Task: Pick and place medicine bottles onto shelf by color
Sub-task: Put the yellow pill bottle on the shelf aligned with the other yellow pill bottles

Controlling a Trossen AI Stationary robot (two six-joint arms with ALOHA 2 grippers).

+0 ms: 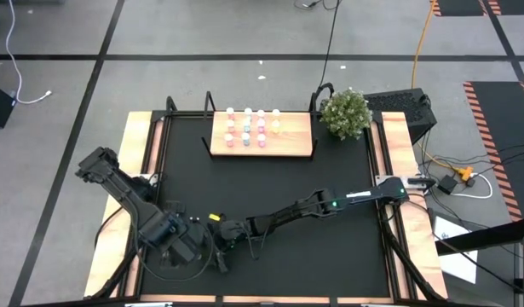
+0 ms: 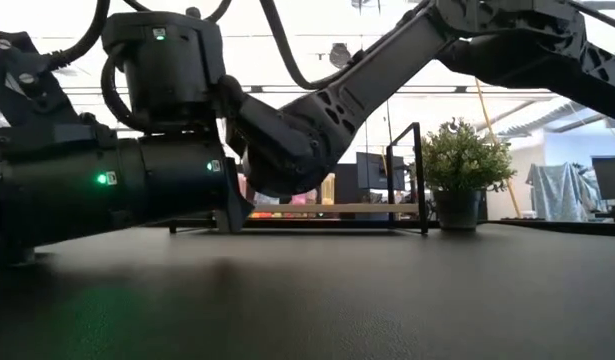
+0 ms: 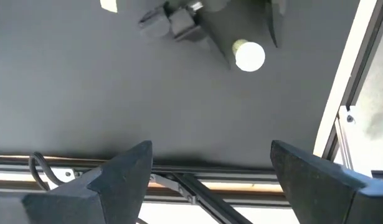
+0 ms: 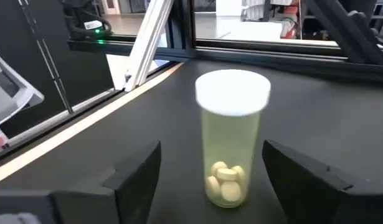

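A yellow bottle [image 4: 231, 146] with a white cap stands upright on the black mat [image 4: 340, 106], with pills at its bottom. My right gripper [image 4: 211, 155] is open, and its fingers stand on either side of the bottle without touching it. The bottle also shows from above in the left wrist view [image 3: 249, 55], between the right gripper's fingers. My left gripper [image 3: 207, 168] is open and empty, close by near the table's front left. The light-wood shelf [image 1: 289, 147] at the far middle carries several pink, purple, teal and yellow bottles.
A potted plant [image 1: 345, 112] stands right of the shelf at the far right. The left arm is at the front left of the mat [image 1: 330, 247] and the right arm reaches across from the right edge, with free mat between them and the shelf. Pale wooden edges and black rails [image 1: 152, 145] border the mat.
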